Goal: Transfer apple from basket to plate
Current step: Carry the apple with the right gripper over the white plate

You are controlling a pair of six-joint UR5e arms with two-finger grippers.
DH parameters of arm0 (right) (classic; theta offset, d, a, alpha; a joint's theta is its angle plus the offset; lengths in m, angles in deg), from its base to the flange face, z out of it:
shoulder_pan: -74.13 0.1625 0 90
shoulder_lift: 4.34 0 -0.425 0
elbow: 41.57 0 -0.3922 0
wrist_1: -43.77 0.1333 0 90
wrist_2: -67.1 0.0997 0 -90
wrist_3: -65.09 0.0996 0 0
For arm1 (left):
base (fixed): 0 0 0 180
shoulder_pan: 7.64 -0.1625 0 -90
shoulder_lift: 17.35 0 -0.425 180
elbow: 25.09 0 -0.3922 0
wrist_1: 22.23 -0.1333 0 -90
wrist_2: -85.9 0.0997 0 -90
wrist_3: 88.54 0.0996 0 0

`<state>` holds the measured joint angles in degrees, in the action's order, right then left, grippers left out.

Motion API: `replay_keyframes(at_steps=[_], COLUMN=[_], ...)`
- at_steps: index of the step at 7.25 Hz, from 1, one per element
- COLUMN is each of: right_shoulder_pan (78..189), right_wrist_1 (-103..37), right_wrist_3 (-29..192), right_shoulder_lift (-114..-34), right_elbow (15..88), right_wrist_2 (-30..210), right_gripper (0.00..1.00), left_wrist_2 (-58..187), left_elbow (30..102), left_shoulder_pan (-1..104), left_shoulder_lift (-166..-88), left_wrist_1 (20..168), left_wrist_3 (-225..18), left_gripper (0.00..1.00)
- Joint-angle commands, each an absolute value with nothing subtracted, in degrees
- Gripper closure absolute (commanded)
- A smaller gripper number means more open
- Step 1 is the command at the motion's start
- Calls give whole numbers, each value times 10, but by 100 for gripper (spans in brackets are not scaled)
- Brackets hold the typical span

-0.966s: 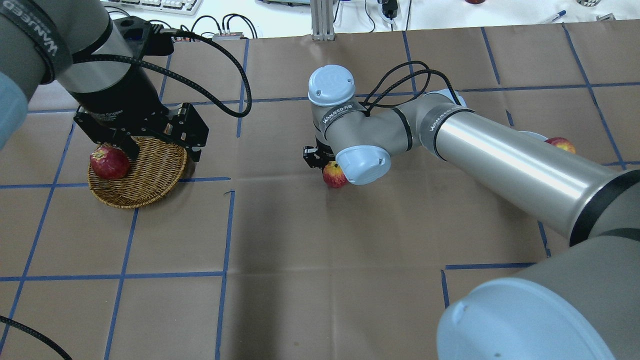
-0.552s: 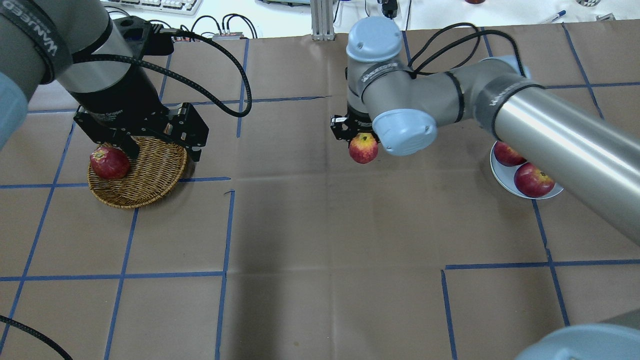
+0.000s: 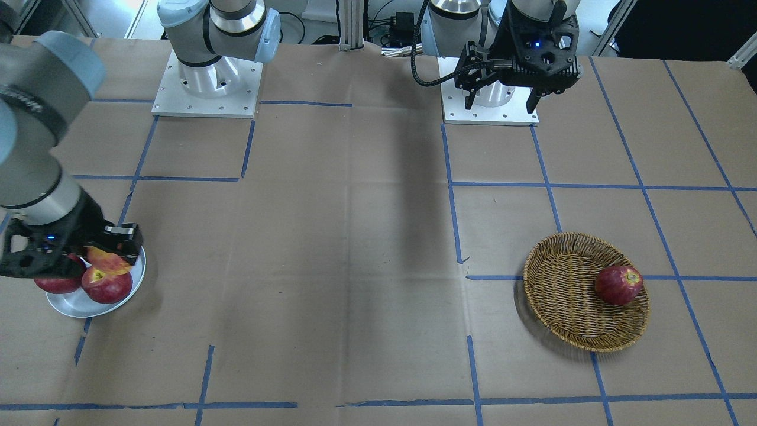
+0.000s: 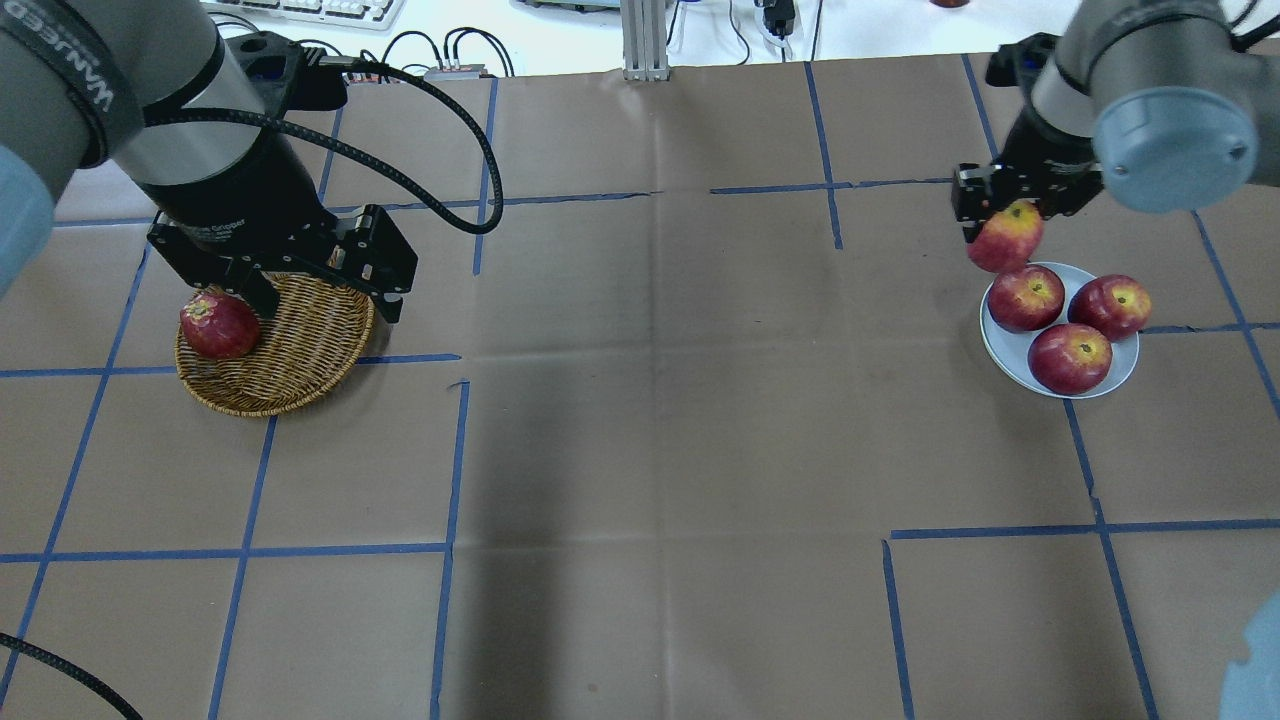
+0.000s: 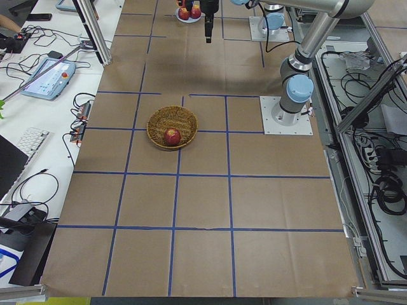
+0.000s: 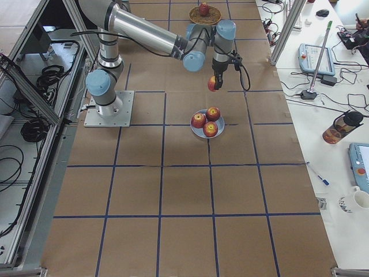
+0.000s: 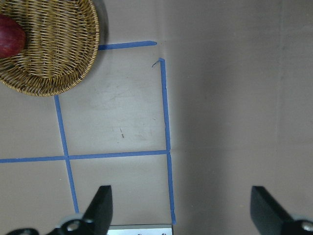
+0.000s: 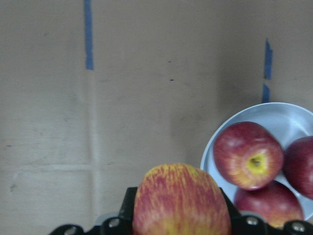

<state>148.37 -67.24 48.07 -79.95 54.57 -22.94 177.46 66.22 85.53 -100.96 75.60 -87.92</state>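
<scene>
The red-orange, yellow-streaked apple (image 4: pixel 1005 238) is held in my right gripper (image 4: pixel 1003 222), which is shut on it. It hangs in the air over the far left rim of the pale plate (image 4: pixel 993 342). The right wrist view shows the apple (image 8: pixel 181 200) low in front, with the plate (image 8: pixel 288 117) to its right. The front view shows the apple (image 3: pixel 109 260) above the plate (image 3: pixel 71 310). The wicker basket (image 4: pixel 300 345) sits at the left. My left gripper (image 7: pixel 183 210) is open and empty, high above the table by the basket (image 7: pixel 54 58).
Three dark red apples (image 4: pixel 1070 358) fill most of the plate. One dark red apple (image 4: pixel 218 325) lies in the basket and also shows in the front view (image 3: pixel 618 285). Blue tape lines cross the brown paper table. The arm bases (image 3: pixel 488 89) stand at the robot's edge.
My right arm has carried the apple from the middle of the table to the right, up to the plate's edge. My left arm has not moved.
</scene>
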Motion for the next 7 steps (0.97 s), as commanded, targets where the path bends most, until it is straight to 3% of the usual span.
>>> replay_keyframes(at_steps=[1,3,7], right_shoulder_pan=[1390,1388,1389], right_wrist_1=[-672,-684,-720], right_wrist_3=[359,354,356], right_shoulder_lift=[-784,-779,-754], right_elbow=[567,598,592], right_wrist_2=[-227,-229,-232], right_gripper=[55,55,54], left_wrist_2=[1774,1773,1772], left_elbow=[662,662,662], left_shoulder_pan=[855,855,855], left_shoulder_lift=[-1009,-1009,-1010], left_wrist_1=[756,756,756], left_wrist_3=[-879,-879,-879], left_gripper=[1,1,1])
